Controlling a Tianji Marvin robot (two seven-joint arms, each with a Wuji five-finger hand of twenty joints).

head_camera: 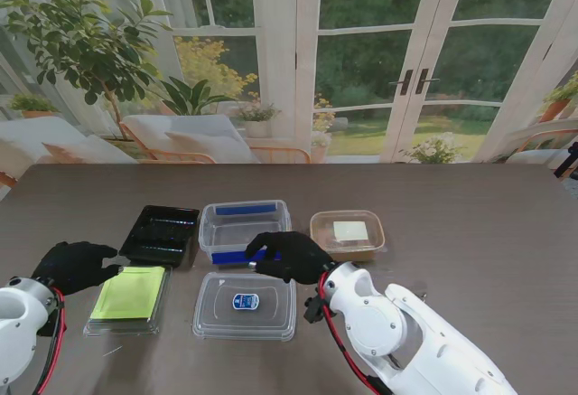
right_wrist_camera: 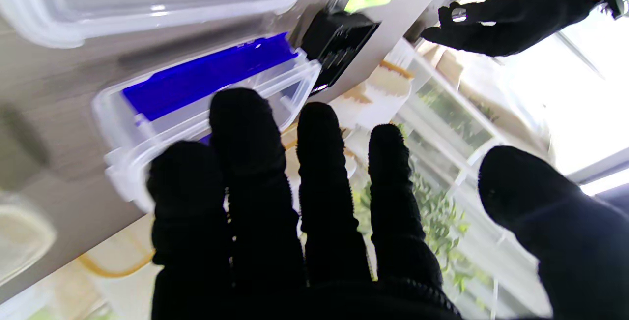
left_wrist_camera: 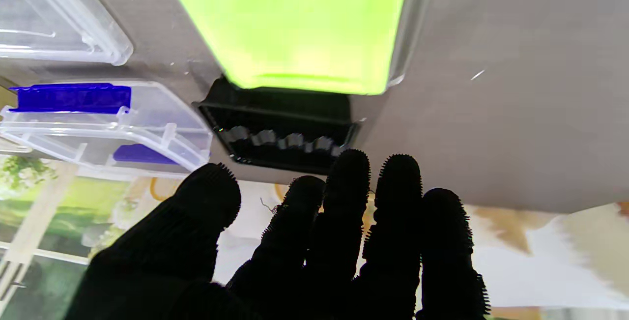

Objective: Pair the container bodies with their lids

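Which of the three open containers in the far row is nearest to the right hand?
The clear box with blue clips, the middle one: the right hand is at its near rim. The black tray and the tan box lie to either side.

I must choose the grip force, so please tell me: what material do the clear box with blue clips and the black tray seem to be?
Clear box with blue clips: probably thin glossy plastic, since the table shows through its walls. Black tray: likely glossy opaque plastic, with reflections on its ribbed floor.
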